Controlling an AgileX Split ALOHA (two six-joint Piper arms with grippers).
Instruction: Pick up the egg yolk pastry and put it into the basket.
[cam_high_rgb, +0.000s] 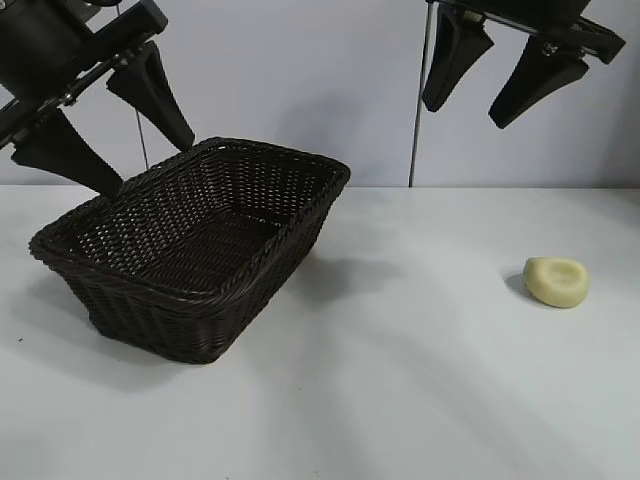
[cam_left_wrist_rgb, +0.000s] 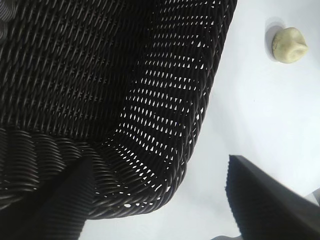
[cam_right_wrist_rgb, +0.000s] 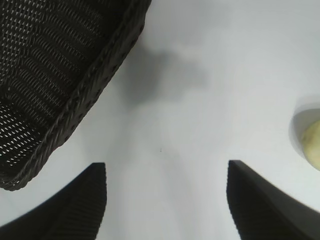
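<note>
The basket (cam_high_rgb: 200, 245) was the one big thing in the way. It sat on the white table (cam_high_rgb: 400, 400), and its tall woven walls blocked any low path from the side. Its top was wide open, with nothing inside, so a gripper could come down into it from above. The left gripper (cam_high_rgb: 105, 125) hung just over the basket's far left rim, fingers spread. To the right of the basket the table was bare all the way to the pastry (cam_high_rgb: 557, 281). The right gripper (cam_high_rgb: 495, 75) hung high above that bare part, fingers apart, well away from the basket.
</note>
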